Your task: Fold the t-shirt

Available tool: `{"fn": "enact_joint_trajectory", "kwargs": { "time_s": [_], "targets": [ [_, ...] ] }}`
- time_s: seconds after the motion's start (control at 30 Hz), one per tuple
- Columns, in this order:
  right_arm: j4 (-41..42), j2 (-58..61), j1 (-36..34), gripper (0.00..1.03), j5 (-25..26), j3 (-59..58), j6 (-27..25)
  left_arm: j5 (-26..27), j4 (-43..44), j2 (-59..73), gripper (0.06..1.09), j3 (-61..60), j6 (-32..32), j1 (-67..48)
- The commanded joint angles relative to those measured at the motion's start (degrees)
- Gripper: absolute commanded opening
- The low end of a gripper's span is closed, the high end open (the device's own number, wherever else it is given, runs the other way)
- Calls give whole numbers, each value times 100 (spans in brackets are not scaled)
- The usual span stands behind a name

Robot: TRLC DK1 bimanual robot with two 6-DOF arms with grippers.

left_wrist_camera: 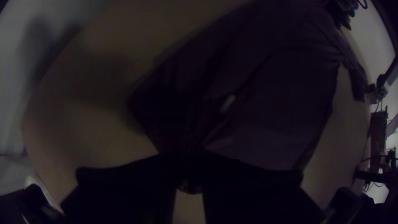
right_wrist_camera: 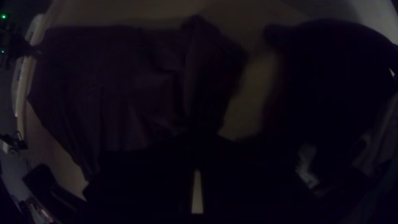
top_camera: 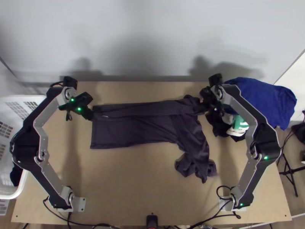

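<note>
Set on the dark purple-grey cloth t-shirt (top_camera: 133, 129) at its far corners, black flat-fingered left gripper (left_wrist_camera: 192, 155) and right gripper (right_wrist_camera: 201, 136) should move evenly.

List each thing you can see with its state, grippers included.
T-shirt: folded over lengthwise, its near right part bunched
Left gripper: slightly open at the t-shirt
Right gripper: shut on the t-shirt
Blue cloth: loosely heaped
White basket: upright
Arm lights: lit green

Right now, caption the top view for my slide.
Left hand and right hand are at the far side of a dark, partly folded shirt on a wooden table.
</note>
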Motion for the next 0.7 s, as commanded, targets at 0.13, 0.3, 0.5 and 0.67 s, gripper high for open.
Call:
{"fn": "enact_joint_trajectory", "kwargs": {
  "time_s": [0.13, 0.3, 0.5, 0.67],
  "targets": [
    [22, 8, 138, 83, 10, -139, 42, -52, 113, -86, 105, -117, -21, -114],
    [-22, -431, 129, 99, 10, -192, -72, -61, 69, -402, 105, 305, -21, 247],
    [-338, -1064, 68, 99, 10, -297, -72, -122, -572, -1246, 104, 402, 498, 80],
    [-629, -1793, 296, 99, 19, -781, -46, -166, -1223, -1800, 104, -134, 955, -623]
  ]
}}
